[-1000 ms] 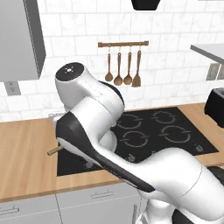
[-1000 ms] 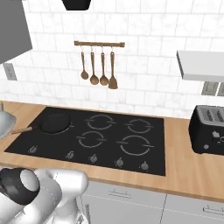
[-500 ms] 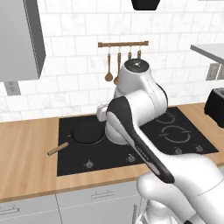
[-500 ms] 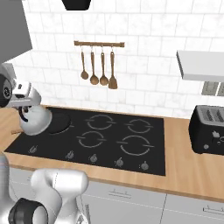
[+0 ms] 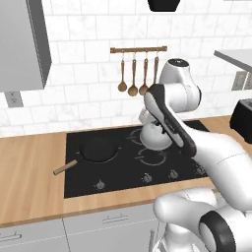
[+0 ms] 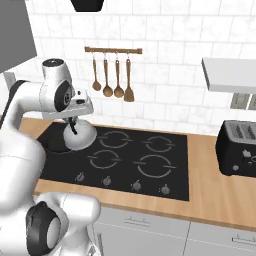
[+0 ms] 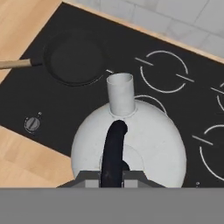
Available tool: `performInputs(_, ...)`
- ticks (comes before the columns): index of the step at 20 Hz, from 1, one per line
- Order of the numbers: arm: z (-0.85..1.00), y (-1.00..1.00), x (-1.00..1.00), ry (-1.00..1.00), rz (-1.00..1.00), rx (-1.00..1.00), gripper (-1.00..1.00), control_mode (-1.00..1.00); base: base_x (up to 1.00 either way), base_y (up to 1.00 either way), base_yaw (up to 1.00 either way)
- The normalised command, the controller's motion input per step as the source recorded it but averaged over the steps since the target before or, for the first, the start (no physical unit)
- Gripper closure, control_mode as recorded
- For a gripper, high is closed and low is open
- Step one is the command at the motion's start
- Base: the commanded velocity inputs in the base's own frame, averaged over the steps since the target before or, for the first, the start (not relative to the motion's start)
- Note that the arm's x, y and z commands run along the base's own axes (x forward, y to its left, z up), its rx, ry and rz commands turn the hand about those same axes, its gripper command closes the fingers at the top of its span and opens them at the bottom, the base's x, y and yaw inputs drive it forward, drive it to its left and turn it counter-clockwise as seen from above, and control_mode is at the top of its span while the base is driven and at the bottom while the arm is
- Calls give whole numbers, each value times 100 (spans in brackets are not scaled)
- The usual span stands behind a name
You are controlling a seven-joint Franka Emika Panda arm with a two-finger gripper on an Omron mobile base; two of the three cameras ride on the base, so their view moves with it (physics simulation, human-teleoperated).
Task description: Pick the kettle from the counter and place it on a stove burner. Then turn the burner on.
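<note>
And the arm has swung right across since a second ago: back then it was bunched over the left end of the cooktop, half a second ago the kettle was riding near the frying pan, and now it hangs further along, over the hob's rear-left ring zone, just right of the pan. That means the carry off the counter is done and we're into the placement stage, I'd say; the burner knob work is all yet to come. The gripper comes down from above onto the black arched handle, and in the hand view that handle runs straight up between the finger tips, so it reads as closed on the handle and carrying the load. Look at the kettle itself: a squat silver-grey dome, smooth and pale, short stubby spout pointing away from the camera in the hand view, towards the pan side of the glass. Whether its base is touching the glass or just clear of it, I can't tell from here. A row of knobs waits along the front edge of the hob, and the wooden spoons hang on the wall rail behind.
</note>
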Motion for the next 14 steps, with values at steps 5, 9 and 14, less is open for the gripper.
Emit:
performInputs(5, -7, -69, 67, 18, 5, -1, 100, -100, 0, 0, 0)
performInputs(9, -27, -45, 43, 0, 0, 0, 100, -100, 0, 0, 0)
performInputs(14, -65, -11, 11, 3, 0, 0, 100, -100, 0, 0, 0)
